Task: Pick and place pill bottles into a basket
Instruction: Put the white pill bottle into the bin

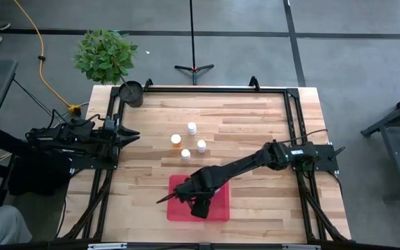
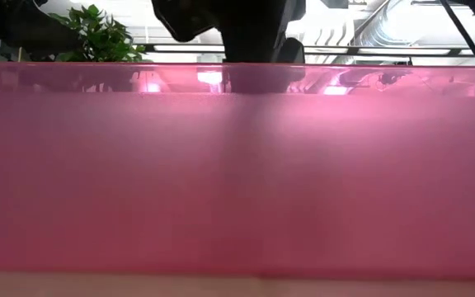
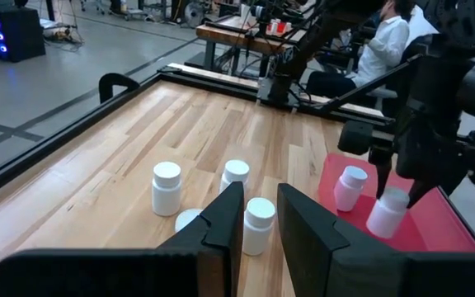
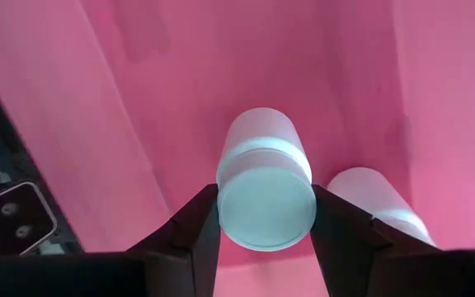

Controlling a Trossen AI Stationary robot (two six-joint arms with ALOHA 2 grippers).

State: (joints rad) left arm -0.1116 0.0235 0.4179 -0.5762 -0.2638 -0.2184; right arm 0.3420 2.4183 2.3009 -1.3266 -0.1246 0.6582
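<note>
The red tray (image 1: 217,208) lies near the table's front edge. Its pink wall (image 2: 237,181) fills the low view. My right gripper (image 4: 266,216) is over the tray's left part (image 1: 188,195), shut on a white pill bottle (image 3: 388,213). A second bottle (image 4: 379,205) stands upright on the tray floor beside it, and it also shows in the left wrist view (image 3: 350,188). Several white-capped bottles (image 1: 192,128) (image 1: 201,145) (image 1: 185,154) stand on the wood, one with an orange body (image 1: 176,139). My left gripper (image 3: 261,235) waits at the table's left edge (image 1: 127,135), slightly open and empty. My right gripper pinches the bottle's white cap (image 4: 266,202) between its two fingers, one on each side. The fingers come from above, pointing down into the tray. The bottle's body points away from the gripper toward the tray floor; whether it touches the floor, I cannot tell.
A dark round pot (image 1: 131,92) with a green plant (image 1: 105,54) stands at the table's far left corner. A black frame (image 1: 207,89) runs along the table's edges. People sit at a bench beyond the table (image 3: 382,45). Bare wood lies right of the bottles (image 1: 255,128).
</note>
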